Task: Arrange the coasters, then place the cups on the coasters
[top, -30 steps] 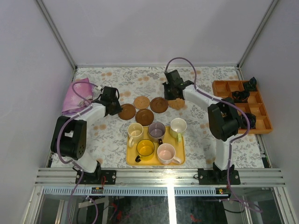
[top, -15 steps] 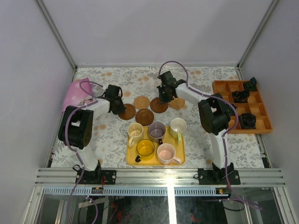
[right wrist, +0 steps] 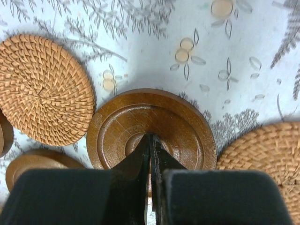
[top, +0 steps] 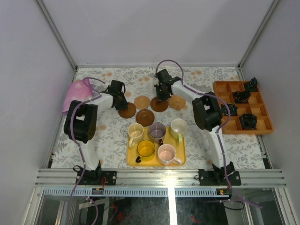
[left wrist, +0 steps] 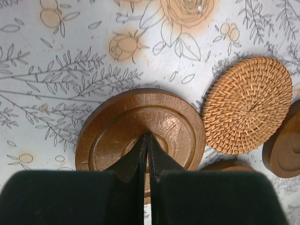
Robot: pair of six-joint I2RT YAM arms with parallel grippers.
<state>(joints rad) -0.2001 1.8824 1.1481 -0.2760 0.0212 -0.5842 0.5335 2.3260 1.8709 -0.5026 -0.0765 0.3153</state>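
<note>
Three dark brown wooden coasters (top: pixel 127 111) (top: pixel 145 117) (top: pixel 159 105) and two woven tan coasters (top: pixel 142 102) (top: pixel 176 101) lie in a cluster mid-table. My left gripper (top: pixel 122 106) (left wrist: pixel 147 137) is shut, its tips resting on the centre of the leftmost dark coaster (left wrist: pixel 140 123). My right gripper (top: pixel 161 98) (right wrist: pixel 151 136) is shut too, tips on the centre of the right dark coaster (right wrist: pixel 151 123). The cups stand on a yellow tray (top: pixel 151 162): cream (top: pixel 136 131), grey-purple (top: pixel 157 131), pale greenish white (top: pixel 178 127), yellow (top: pixel 146 148) and pink (top: pixel 167 153).
A pink cloth (top: pixel 76 96) lies at the far left. An orange compartment tray (top: pixel 260 124) with small black objects stands at the right edge. Grey walls close in the floral table on three sides.
My left gripper has swung right onto the left dark coaster. My right gripper has moved left, from the woven coaster onto the dark one. The coasters have barely shifted.
</note>
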